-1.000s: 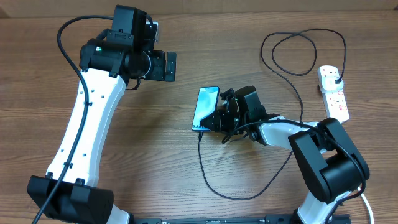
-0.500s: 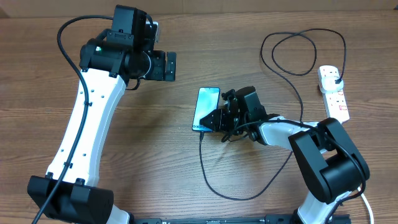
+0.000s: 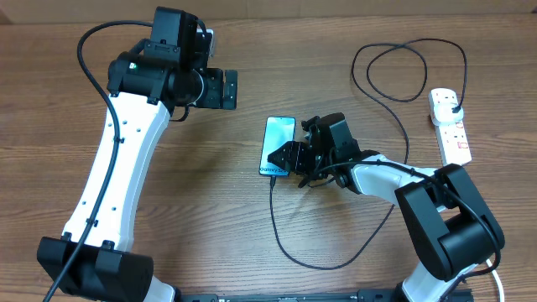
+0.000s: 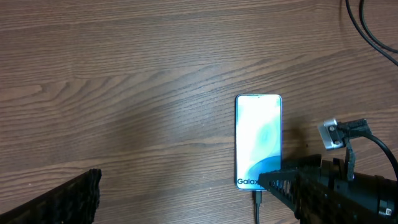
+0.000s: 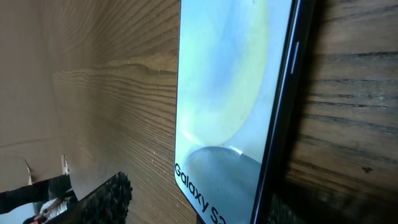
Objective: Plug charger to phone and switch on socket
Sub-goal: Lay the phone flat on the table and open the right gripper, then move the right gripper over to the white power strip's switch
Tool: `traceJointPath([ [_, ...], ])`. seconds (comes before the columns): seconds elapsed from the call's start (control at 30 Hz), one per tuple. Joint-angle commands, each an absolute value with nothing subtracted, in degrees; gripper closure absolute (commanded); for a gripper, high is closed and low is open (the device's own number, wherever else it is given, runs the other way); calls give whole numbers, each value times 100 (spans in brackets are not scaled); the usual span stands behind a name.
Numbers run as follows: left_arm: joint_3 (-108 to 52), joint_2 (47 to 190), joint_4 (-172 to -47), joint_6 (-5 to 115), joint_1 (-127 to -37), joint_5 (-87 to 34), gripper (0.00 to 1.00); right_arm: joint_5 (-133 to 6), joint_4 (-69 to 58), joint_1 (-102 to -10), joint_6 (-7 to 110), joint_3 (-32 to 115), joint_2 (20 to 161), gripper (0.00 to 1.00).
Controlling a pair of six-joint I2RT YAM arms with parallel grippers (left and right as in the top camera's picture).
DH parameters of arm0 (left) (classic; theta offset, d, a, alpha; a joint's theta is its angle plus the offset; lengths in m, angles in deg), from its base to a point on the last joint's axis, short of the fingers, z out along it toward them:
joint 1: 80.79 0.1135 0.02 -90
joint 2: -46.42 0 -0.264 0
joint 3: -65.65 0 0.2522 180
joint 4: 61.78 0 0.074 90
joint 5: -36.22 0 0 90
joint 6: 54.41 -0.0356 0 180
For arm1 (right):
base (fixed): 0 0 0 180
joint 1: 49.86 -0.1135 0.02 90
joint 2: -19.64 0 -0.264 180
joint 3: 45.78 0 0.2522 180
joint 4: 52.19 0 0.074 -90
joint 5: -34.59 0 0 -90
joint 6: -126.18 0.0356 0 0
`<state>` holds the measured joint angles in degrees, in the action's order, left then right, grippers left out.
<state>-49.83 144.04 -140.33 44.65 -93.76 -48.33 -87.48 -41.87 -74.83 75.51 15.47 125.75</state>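
Observation:
The phone (image 3: 278, 141) lies flat mid-table, its blue screen up. It also shows in the left wrist view (image 4: 258, 134) and close up in the right wrist view (image 5: 230, 81). The charger cable (image 3: 289, 252) runs from the phone's near end in a wide loop, and its connector tip (image 4: 257, 200) sits at the phone's bottom edge. Its white plug (image 3: 454, 104) sits in the white socket strip (image 3: 453, 134) at far right. My right gripper (image 3: 288, 159) is open, low at the phone's bottom right corner, with its fingers (image 5: 199, 199) on either side of that end. My left gripper (image 3: 226, 88) is open, empty and high up, left of the phone.
The cable makes a second loop (image 3: 407, 71) at the back right, which also shows in the left wrist view (image 4: 370, 34). The right arm (image 4: 348, 193) lies low along the table to the right of the phone. The table's far edge runs along the top.
My right gripper has shifted slightly left and away from me, closer over the phone's bottom end. The left arm, phone and cable have not moved.

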Motion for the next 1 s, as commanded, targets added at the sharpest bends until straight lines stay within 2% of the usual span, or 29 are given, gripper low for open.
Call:
traceJointPath([
  [0.0,-5048,14348,-14042,4546,-9352,-4892,1,-8331,-4111,-7487,7538,1538,12560,35],
  [0.27,-5048,14348,-14042,4546,-9352,-4892,0,-8224,-3700,-7487,7538,1695,12533,32],
  [0.77,-5048,14348,-14042,4546,-9352,-4892,0,-7391,-428,-7487,7357,3295,12496,21],
  [0.97,-5048,14348,-14042,4546,-9352,-4892,0,-7279,1198,-7485,6819,4366,12496,10],
])
